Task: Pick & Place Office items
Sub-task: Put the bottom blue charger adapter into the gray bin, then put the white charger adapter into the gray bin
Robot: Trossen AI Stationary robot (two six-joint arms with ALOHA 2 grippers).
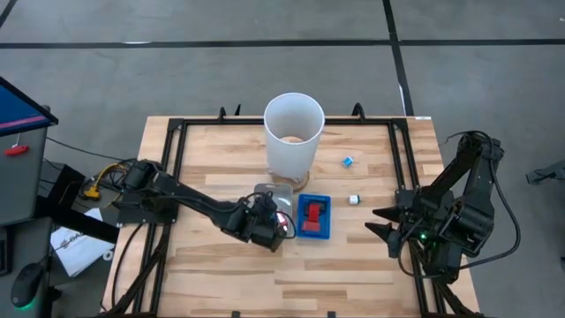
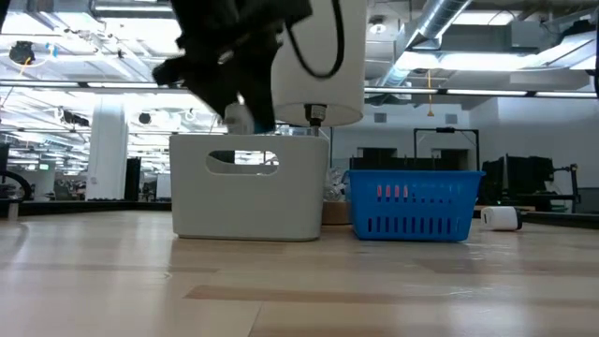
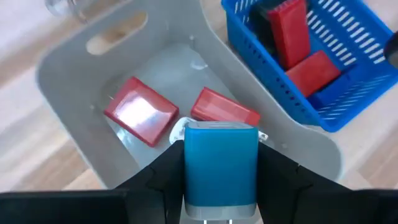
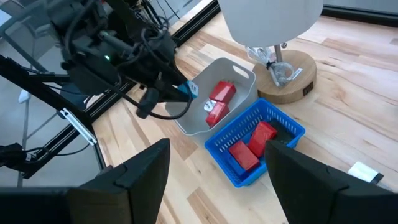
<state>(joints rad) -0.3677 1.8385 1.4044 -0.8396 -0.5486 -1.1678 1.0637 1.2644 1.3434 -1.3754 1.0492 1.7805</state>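
My left gripper (image 1: 269, 227) hovers over the near end of the grey tray (image 1: 275, 196) and is shut on a blue block (image 3: 221, 163). Two red blocks (image 3: 140, 111) (image 3: 224, 109) lie flat on that tray's floor. Beside it stands the blue basket tray (image 1: 314, 231), with red blocks (image 3: 292, 32) lying in it. A small blue piece (image 1: 349, 162) and a small white piece (image 1: 354, 200) rest on the table to the right of the trays. My right gripper (image 1: 381, 226) waits open near the table's right edge, its fingers pointing toward the trays. My left gripper pinches the blue block's two opposite flat sides (image 3: 186, 168) between its two fingers. The fingers come from above, slanting down toward the grey tray. The block is lifted clear, above the tray's near end, as the right wrist view also shows (image 4: 188, 89).
The lamp with a white cylindrical shade (image 1: 294, 132) stands on a round wooden base just beyond the trays. A black frame (image 1: 174, 168) runs along the table's edges. Bare wood lies near and to the left of the trays.
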